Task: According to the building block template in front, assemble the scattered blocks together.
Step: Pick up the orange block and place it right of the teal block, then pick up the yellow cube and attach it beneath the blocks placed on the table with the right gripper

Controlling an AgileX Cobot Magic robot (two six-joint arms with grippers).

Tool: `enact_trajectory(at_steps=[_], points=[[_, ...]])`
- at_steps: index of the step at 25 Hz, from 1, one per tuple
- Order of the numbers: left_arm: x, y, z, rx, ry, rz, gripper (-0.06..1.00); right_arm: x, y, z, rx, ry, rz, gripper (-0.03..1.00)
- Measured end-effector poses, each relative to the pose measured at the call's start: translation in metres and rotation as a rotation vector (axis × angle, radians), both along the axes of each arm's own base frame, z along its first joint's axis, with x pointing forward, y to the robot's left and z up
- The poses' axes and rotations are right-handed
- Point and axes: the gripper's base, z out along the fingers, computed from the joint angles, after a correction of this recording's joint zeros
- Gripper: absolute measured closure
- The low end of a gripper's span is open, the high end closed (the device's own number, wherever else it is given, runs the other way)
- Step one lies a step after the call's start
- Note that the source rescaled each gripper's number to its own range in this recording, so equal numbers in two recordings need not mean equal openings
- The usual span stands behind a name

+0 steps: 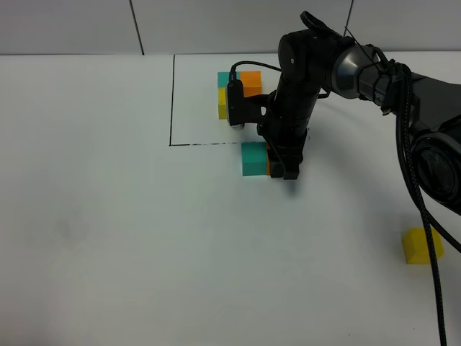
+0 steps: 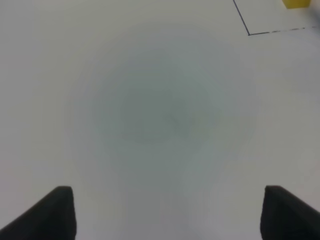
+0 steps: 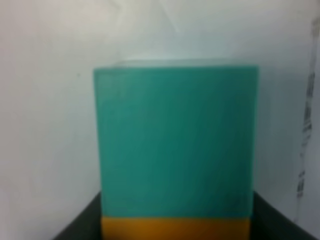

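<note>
The building block template, teal, orange and yellow cubes in an L, sits inside thin black lines at the back. A loose teal cube lies just in front of the frame's front line. My right gripper reaches down beside it and is shut on the loose orange cube, which touches the teal cube's right side. In the right wrist view the teal cube fills the picture, with the orange cube between dark fingers. The loose yellow cube lies far right. My left gripper is open over bare table.
The white table stretches left and forward. The right arm's cable hangs near the yellow cube. The left wrist view shows the frame's corner and an edge of the template's yellow cube.
</note>
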Motion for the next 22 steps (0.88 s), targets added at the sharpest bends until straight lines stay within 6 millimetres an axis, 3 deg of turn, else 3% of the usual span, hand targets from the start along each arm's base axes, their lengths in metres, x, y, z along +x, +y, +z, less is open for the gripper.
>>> enact_trajectory(at_steps=[1, 5, 7, 12, 16, 18, 22], points=[[0.0, 0.0, 0.0, 0.0, 0.0, 0.0, 0.12, -0.001, 0.0, 0.0, 0.004, 0.007, -0.011, 0.78], [0.0, 0.0, 0.0, 0.0, 0.0, 0.0, 0.12, -0.002, 0.0, 0.005, -0.011, 0.007, -0.08, 0.19], [0.0, 0.0, 0.0, 0.0, 0.0, 0.0, 0.12, -0.003, -0.004, 0.014, -0.029, 0.012, -0.151, 0.05], [0.0, 0.0, 0.0, 0.0, 0.0, 0.0, 0.12, -0.005, -0.029, 0.05, -0.019, 0.05, -0.463, -0.02], [0.0, 0.0, 0.0, 0.0, 0.0, 0.0, 0.12, -0.02, -0.068, 0.045, -0.004, 0.121, -0.728, -0.03], [0.0, 0.0, 0.0, 0.0, 0.0, 0.0, 0.12, -0.037, -0.088, 0.04, 0.01, 0.123, -0.867, -0.03], [0.0, 0.0, 0.0, 0.0, 0.0, 0.0, 0.12, -0.084, -0.126, 0.056, 0.098, 0.056, -1.138, -0.03]])
